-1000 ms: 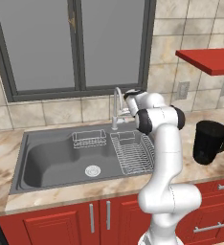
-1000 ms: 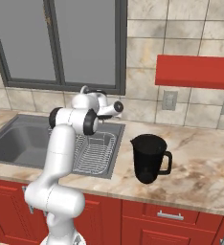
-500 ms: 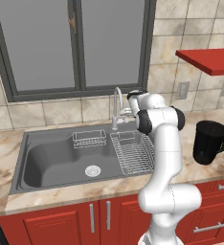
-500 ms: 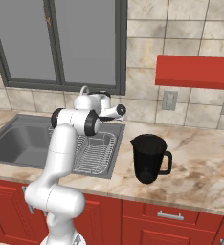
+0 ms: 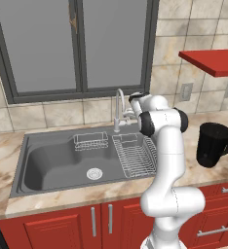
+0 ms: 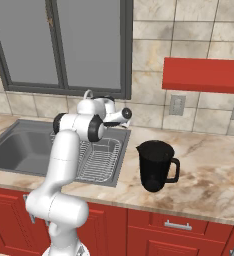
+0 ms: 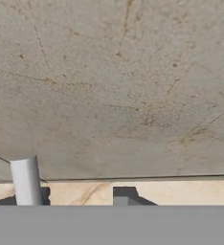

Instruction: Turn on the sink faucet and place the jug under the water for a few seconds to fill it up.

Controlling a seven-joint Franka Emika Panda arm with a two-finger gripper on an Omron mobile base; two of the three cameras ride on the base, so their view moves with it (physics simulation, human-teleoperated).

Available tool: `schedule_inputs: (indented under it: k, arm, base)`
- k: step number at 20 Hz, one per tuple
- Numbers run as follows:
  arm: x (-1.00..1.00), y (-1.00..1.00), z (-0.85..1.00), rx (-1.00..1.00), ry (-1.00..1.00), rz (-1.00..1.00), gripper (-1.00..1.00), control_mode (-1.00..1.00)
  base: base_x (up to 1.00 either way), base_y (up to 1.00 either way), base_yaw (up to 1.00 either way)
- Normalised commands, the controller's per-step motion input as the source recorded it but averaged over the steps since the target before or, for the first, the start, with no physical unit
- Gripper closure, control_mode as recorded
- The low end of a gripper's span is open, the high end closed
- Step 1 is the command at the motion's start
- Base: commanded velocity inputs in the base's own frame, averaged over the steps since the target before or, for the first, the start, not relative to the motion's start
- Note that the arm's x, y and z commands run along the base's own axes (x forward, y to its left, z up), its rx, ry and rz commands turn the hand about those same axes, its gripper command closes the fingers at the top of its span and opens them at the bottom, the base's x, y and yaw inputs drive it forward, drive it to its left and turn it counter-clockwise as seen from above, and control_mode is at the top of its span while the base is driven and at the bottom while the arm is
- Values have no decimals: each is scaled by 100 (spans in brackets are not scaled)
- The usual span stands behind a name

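Observation:
The chrome sink faucet (image 5: 118,108) rises behind the dark grey sink (image 5: 57,163), and its spout tip also peeks over my arm (image 6: 87,93). My hand is right beside the faucet, on its right, pointing at the tiled wall. In the hand view my gripper (image 7: 83,197) is open, with nothing between its fingertips (image 7: 124,195). A chrome rod of the faucet (image 7: 25,181) stands at the left finger. The black jug (image 5: 213,144) (image 6: 156,165) stands upright on the counter, well to the right of the sink and away from the gripper. The water is out of view.
A wire dish rack (image 5: 135,155) fills the sink's right part and a small wire basket (image 5: 90,141) hangs at its back. A red shelf (image 5: 213,62) (image 6: 204,75) juts out above the jug. Marble counter (image 6: 214,170) spreads to the right.
The fingers have parted from shut to open beside the faucet. The arm has hardly moved, and the jug has stayed where it was.

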Motion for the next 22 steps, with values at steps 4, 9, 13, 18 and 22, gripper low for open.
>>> schedule_inputs:
  k: [4, 9, 13, 18, 22]
  arm:
    - [2, -70, -38, 9, 15, -10, 100, -100]
    - [0, -75, -40, 10, 13, -8, 100, -100]
    - [0, -79, -43, 12, 10, -6, 100, -100]
    - [0, -81, -47, 13, 7, -5, 100, -100]
    - [0, -66, -41, 13, 6, -1, 100, -100]
  base:
    - [0, 0, 0]
    - [0, 0, 0]
    - [0, 0, 0]
    - [0, 0, 0]
    - [0, 0, 0]
